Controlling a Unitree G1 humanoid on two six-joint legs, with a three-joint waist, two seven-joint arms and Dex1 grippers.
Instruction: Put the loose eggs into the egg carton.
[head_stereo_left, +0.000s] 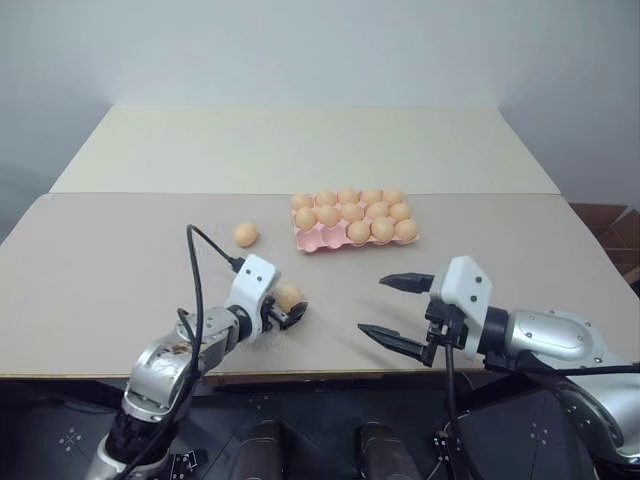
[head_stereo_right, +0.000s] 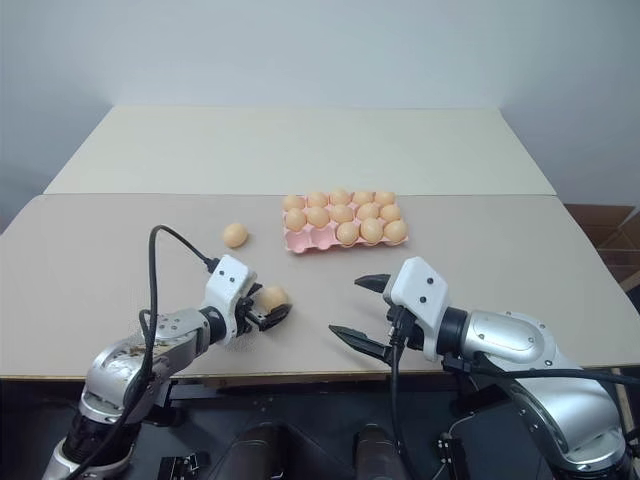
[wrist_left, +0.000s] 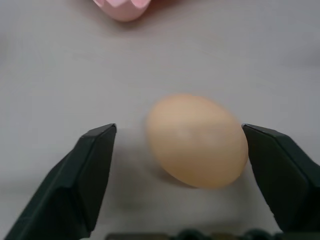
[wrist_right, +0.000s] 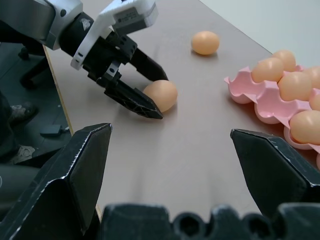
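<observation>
Left hand (head_stereo_left: 291, 312) is straddling a loose egg (head_stereo_left: 289, 297) on the desk (head_stereo_left: 100, 270), fingers apart, one touching it. Right hand (head_stereo_left: 393, 313) is hovering spread wide, near the egg carton (head_stereo_left: 312, 238).

Silver arms, white wrists, black fingers (wrist_right: 132, 97)

Between the left gripper (head_stereo_left: 291, 311) and the egg carton (head_stereo_left: 312, 239) the table (head_stereo_left: 120, 260) lies bare — a gripper could pass there freely. A loose egg (head_stereo_left: 246, 234) lies to the left of the carton, apart from it. The right gripper (head_stereo_left: 392, 312) hangs over the near edge — between it and the carton nothing stands. The far half of the table is free.
</observation>
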